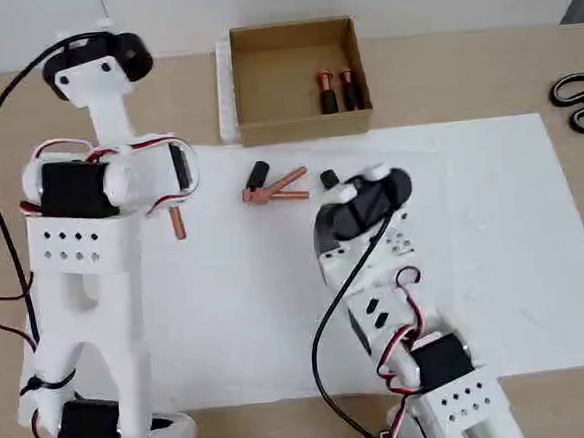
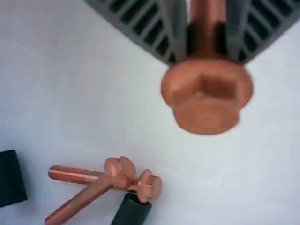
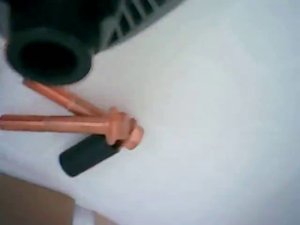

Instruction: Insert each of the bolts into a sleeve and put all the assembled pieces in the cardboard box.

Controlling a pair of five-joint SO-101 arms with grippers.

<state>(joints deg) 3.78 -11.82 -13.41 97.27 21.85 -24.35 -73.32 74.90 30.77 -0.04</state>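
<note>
My left gripper [image 1: 176,213] is shut on a copper bolt [image 2: 206,96], which is above the white sheet with its head toward the wrist camera. My right gripper [image 1: 331,182] is shut on a black sleeve [image 3: 49,55] whose open end faces the camera. Between the two arms, two loose copper bolts [image 1: 282,187] lie crossed on the sheet, heads together, and a loose black sleeve [image 1: 259,173] rests against the heads. In the left wrist view these bolts [image 2: 105,180] and that sleeve [image 2: 131,211] lie below the held bolt. The cardboard box [image 1: 252,76] at the back holds two assembled pieces [image 1: 336,92].
A white sheet [image 1: 473,226] covers the middle of the wooden table. Black scissors [image 1: 582,98] lie at the far right edge. The sheet's right half is free of objects. The box stands just beyond the sheet's back edge.
</note>
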